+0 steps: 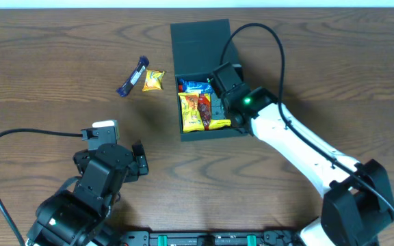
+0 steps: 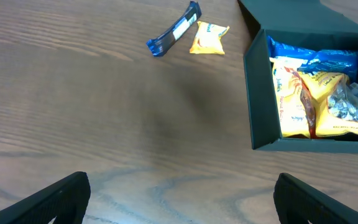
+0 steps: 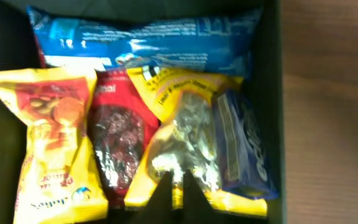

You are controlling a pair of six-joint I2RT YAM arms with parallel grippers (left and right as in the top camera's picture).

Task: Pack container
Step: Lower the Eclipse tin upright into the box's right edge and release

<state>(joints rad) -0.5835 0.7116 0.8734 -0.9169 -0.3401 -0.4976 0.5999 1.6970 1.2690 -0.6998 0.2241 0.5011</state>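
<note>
Matt container (image 1: 200,37) (cardboard, seemingly), woodgrain table (image 1: 46,68)

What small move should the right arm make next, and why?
Probably lift the shut right gripper clear of the dark teal cardboard box, since a small yellow packet and a blue wrapped bar lie outside on the wooden table.

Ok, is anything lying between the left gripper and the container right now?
Nothing: the left wrist view shows only bare table between the left gripper and the container.

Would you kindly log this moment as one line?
container open, snack packets inside | right gripper shut over them | left gripper open, empty | blue wrapper, yellow packet loose on table
</note>
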